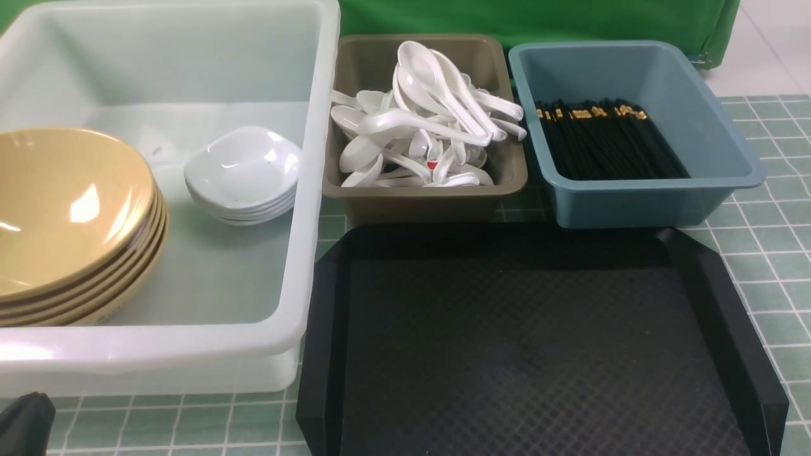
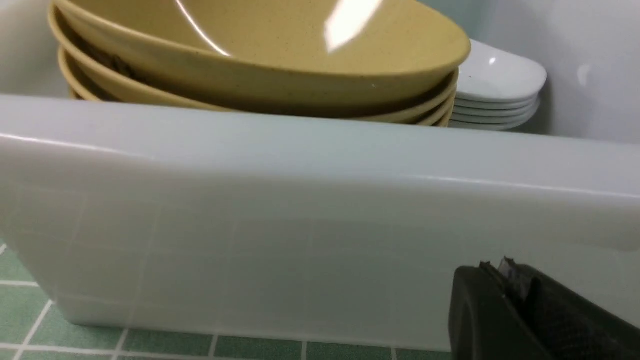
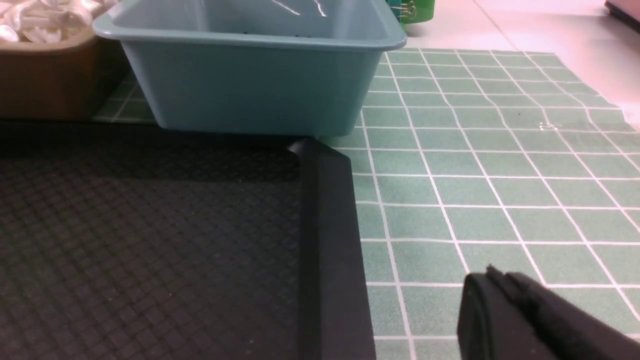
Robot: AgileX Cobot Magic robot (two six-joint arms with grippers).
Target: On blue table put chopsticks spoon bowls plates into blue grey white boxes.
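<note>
Glossy yellow bowls (image 1: 73, 209) and rounded white plates (image 1: 244, 168) sat stacked in the translucent tub (image 1: 158, 354).
Both the left hand (image 2: 505, 270) and right hand (image 3: 492, 275) were pinched closed.

Chopsticks (image 1: 608, 142) in blue box (image 1: 640, 185)

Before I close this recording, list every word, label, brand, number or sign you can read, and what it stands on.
No readable text in any view.
Gold bands on the black chopsticks: any marking too small to read.
Red spot among the white spoons: too small to read.
</note>
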